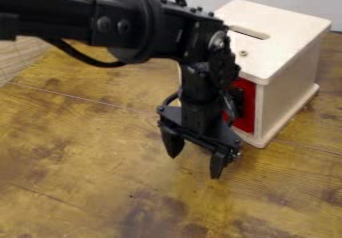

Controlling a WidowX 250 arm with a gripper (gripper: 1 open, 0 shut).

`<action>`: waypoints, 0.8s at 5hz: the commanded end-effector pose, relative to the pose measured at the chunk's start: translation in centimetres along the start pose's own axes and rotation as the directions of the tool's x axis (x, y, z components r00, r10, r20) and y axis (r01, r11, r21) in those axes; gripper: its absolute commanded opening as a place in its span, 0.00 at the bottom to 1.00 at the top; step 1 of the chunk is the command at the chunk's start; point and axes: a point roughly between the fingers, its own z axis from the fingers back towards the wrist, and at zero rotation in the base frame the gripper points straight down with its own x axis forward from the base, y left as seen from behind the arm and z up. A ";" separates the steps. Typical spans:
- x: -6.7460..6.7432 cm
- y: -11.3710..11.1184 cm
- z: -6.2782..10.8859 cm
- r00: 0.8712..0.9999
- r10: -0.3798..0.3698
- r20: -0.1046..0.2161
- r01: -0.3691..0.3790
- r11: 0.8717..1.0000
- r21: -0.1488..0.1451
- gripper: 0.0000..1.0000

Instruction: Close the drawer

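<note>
I was looking at what seemed a workshop or lab bench. The desk (pixel 80 152) was worn, scuffed wood with dark stains and yellowed patches. A black robot arm (pixel 134 27) reached over it, and a cream wooden cabinet (pixel 287 42) stood at the back. Nothing domestic showed.

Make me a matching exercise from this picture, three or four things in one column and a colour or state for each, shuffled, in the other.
Things:
1. drawer
2. cabinet
3. gripper
4. table

Descriptions:
A. black, fingers spread apart, pointing down
B. worn yellowish wood
C. red front, set in the cabinet's side
D. cream, with a slot on top

Pairs: 1-C, 2-D, 3-A, 4-B
</note>
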 end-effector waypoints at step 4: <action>1.1 -0.4 4.2 0.990 -0.002 0.141 0.003 1.000 -0.005 1.00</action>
